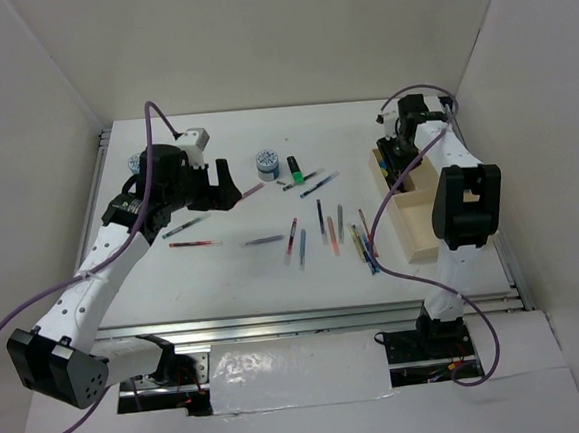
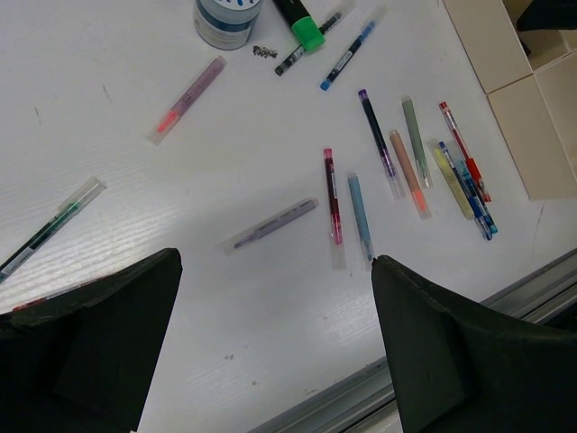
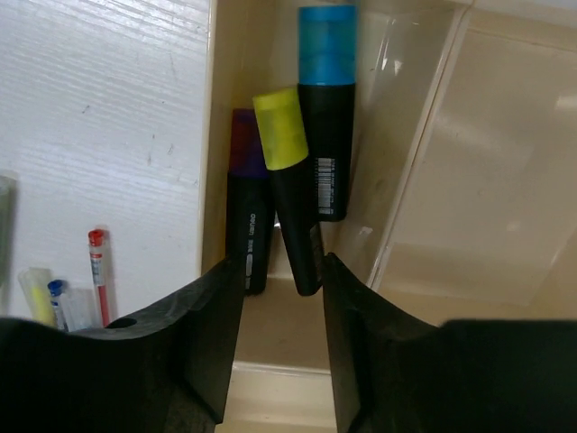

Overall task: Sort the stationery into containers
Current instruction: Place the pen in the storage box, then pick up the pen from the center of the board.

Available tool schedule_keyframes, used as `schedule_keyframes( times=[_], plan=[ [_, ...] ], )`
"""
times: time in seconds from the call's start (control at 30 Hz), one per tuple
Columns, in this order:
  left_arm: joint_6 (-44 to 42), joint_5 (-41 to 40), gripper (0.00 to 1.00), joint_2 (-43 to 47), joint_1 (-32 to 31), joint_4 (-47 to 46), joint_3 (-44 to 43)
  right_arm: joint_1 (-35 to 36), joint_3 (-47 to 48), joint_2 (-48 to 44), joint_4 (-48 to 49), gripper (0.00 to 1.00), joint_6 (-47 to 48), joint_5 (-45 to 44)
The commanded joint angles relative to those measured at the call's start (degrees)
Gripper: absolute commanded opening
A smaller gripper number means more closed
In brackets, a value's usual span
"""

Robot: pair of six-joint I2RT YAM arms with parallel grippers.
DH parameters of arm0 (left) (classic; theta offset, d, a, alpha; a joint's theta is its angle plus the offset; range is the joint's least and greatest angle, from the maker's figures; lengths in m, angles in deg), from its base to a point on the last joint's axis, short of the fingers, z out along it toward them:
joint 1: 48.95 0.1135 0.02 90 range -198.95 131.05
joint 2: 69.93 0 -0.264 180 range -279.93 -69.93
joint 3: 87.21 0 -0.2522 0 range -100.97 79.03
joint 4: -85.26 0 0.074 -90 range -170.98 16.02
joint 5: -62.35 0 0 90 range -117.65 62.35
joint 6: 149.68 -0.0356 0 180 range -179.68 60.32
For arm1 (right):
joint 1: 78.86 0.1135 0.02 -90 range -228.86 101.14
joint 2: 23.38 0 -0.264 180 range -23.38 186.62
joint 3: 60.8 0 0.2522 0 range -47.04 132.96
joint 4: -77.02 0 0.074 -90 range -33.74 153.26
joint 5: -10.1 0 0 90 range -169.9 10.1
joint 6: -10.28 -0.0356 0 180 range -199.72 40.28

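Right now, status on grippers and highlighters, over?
Left gripper open above loose pens. Right gripper open over tray; yellow highlighter in compartment beside purple highlighter, blue highlighter. Green highlighter on table, nothing seen blocking.

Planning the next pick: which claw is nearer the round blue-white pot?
Left. The left claw hovers close beside the pot; the right claw is farther off, over the wooden tray.

Three highlighters [image 3: 288, 180] crowd one tray [image 3: 419, 153] compartment; the next lies free.
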Motion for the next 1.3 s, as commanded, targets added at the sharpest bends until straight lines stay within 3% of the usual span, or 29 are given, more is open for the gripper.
schedule_keyframes(
  times=[0.0, 0.1, 0.27, 0.53, 0.67, 0.7, 0.77, 0.9, 0.93, 1.03, 1.13, 1.27],
  plan=[
    [-0.5, 0.2, 0.99, 0.7, 0.3, -2.2, 0.3, 0.7, 3.1, -0.2, -1.2, 0.48, -0.7, -1.2],
    [-0.3, 0.2, 0.99, 0.7, 0.6, -2.1, 0.1, 0.9, 4.0, -1.9, -2.4, 0.5, -1.2, -1.2],
    [0.3, 0.3, 0.99, 1.4, 2.1, -2.6, 0.3, 1.5, 7.4, -10.8, -1.0, 0.46, -4.0, 2.3],
    [2.5, 0.5, 0.99, -0.2, 3.9, -5.1, 1.5, 15.5, 11.5, -13.4, 0.2, 0.47, -11.4, 6.6],
    [4.9, -7.9, 0.93, -3.9, -1.1, -7.2, -2.9, 18.6, 10.3, -13.8, 2.5, 0.47, -16.1, 6.6],
    [5.3, -10.6, 0.92, -4.9, -5.2, -8.1, -4.1, 18.4, 9.4, -13.9, 2.8, 0.47, -17.1, 6.3],
    [6.1, -17.6, 0.88, -9.4, -12.3, -9.2, -8.1, 17.5, 8.5, -15.2, 2.9, 0.47, -18.0, 6.4],
    [11.2, -27.7, 0.88, -21.6, -20.8, -7.0, -19.3, 10.3, 5.4, -18.2, 1.3, 0.48, -19.3, 10.1],
    [14.0, -30.6, 0.86, -28.3, -22.3, -3.3, -26.7, 6.8, 4.3, -19.8, 0.5, 0.48, -19.4, 11.1],
    [19.6, -32.7, 0.84, -43.1, -21.9, 5.6, -42.7, 2.3, 2.6, -23.2, -1.1, 0.48, -18.7, 14.9],
    [24.1, -33.6, 0.82, -53.1, -19.9, 7.6, -51.3, -1.6, -1.8, -28.2, -0.4, 0.49, -17.4, 16.3],
    [27.0, -33.7, 0.87, -60.3, -17.8, 5.0, -54.5, -3.1, -7.7, -33.8, 0.5, 0.5, -16.5, 18.2]
  ],
)
